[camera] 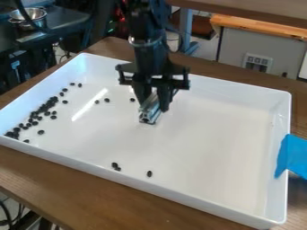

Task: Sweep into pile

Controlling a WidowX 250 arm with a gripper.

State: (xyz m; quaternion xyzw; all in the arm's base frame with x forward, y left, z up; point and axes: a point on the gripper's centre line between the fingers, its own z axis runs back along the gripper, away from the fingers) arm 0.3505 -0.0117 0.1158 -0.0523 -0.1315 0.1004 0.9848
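The black gripper (153, 104) hangs over the upper middle of the white tray (210, 152), shut on a short silver metal bar (150, 110) that sits between its fingertips. Dark beans (45, 106) lie in a long cluster along the tray's left side, thickest against the wall. A few single beans (107, 99) are scattered between that cluster and the gripper. Near the tray's front wall lie a small group of beans (116, 166) and one lone bean (149, 173). Whether the bar touches the tray floor, I cannot tell.
Raised walls surround the tray, which stands on a brown wooden table (72, 188). Blue tape (292, 156) covers part of the tray's right rim. A metal bowl (28, 16) is on a dark surface at the upper left.
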